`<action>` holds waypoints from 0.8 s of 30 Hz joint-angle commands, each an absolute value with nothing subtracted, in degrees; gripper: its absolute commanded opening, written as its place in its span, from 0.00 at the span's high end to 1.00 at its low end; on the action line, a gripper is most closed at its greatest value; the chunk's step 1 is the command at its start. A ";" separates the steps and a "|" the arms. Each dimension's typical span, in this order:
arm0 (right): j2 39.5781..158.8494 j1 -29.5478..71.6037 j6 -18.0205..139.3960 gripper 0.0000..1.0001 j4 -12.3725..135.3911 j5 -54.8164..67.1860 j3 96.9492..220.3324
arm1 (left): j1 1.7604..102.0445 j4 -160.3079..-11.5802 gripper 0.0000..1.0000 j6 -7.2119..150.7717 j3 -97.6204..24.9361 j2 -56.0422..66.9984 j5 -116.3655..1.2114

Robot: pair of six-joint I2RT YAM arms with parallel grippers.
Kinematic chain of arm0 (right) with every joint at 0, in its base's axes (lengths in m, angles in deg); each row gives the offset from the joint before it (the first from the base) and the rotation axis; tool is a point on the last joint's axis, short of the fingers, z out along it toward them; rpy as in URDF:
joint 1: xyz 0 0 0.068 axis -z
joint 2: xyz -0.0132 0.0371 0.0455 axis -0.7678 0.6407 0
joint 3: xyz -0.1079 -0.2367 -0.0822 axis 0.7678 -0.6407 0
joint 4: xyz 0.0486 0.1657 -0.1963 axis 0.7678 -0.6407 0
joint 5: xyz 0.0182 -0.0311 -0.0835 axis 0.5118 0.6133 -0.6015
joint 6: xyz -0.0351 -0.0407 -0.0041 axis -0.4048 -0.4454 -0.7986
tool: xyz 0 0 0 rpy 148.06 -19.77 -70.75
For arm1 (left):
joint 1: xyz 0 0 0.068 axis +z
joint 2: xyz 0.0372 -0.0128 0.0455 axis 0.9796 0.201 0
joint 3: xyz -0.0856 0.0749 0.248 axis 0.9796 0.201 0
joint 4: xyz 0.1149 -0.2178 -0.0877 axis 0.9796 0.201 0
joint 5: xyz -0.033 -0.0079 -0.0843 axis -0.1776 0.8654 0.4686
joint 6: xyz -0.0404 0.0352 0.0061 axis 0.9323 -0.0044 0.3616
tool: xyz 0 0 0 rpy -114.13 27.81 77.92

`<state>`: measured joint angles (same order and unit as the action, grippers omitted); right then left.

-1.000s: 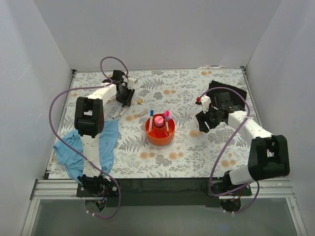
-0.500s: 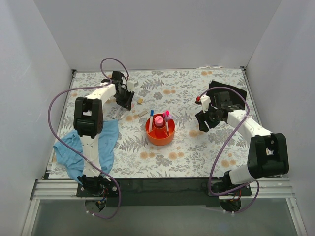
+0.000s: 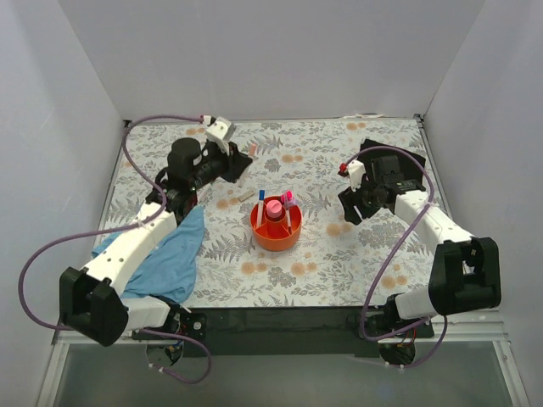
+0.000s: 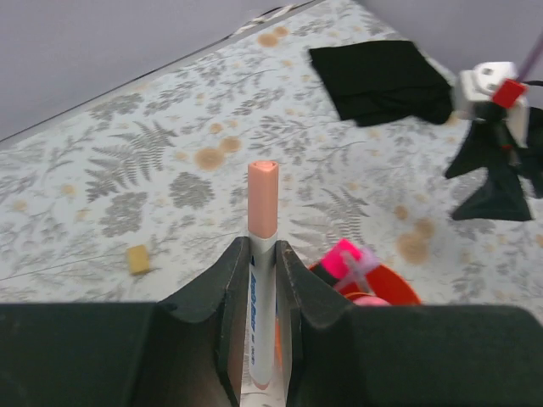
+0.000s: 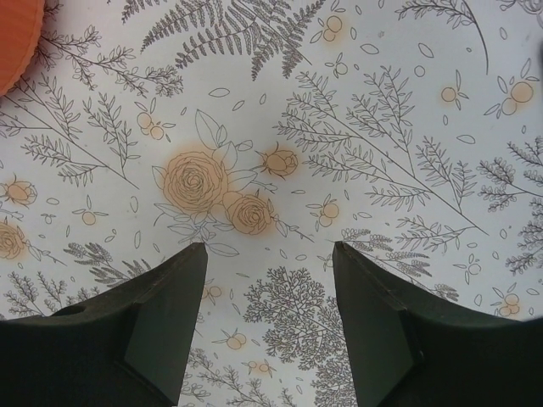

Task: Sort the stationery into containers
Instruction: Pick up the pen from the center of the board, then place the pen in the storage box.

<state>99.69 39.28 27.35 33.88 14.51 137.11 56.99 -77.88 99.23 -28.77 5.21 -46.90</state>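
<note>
My left gripper (image 4: 261,259) is clamped on a white pen (image 4: 262,292) with a peach cap. The cap stands clear above my fingers (image 4: 212,314). The barrel's lower end shows just above the bottom edge of the wrist view, and the blue print on it is too small to read.

From above, this gripper hangs at 11 o'clock of the orange organizer (image 3: 276,242), well apart from it. In my left wrist view only a slice of the organizer's rim shows, at 4 o'clock of the pen; the rest is hidden behind my finger.

A blue-capped pen (image 3: 261,203) and a pink highlighter (image 3: 288,200) stand in the outer ring. A pink piece (image 3: 273,206) sits in the central cup, and its top is round. A tan block (image 4: 137,259) lies on the table (image 5: 271,127) at 9 o'clock of the held pen.

My right gripper (image 5: 267,254) is spread wide, with only the flowered table between the fingers. It hangs at 3 o'clock of the organizer, whose edge shows only in the 10 o'clock corner of the right wrist view.

A black cloth (image 3: 394,165) lies at 2 o'clock of the organizer. A blue cloth (image 3: 170,259) at 8 o'clock is partly covered by my left arm.
</note>
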 commanded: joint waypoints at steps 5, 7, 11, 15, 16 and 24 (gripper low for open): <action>92.05 39.61 27.68 0.31 33.37 13.22 133.64 | 50.89 -109.20 1.00 113.63 -9.27 0.74 -55.90; 90.57 39.61 27.59 0.31 32.58 12.87 133.19 | 50.89 -111.87 1.00 113.55 -7.51 1.44 -56.08; 88.10 39.61 27.51 0.31 31.43 12.26 131.61 | 50.89 -114.16 1.00 114.78 -7.07 3.02 -55.21; 86.25 39.87 27.42 0.31 31.34 12.43 128.90 | 50.89 -114.78 1.00 117.41 -5.66 3.99 -53.36; 85.81 39.87 27.33 0.31 31.43 12.52 128.54 | 50.89 -114.86 1.00 117.85 -5.14 3.99 -53.36; 85.28 40.66 27.24 0.31 31.26 12.43 127.39 | 50.81 -115.48 1.00 120.75 0.83 2.93 -52.92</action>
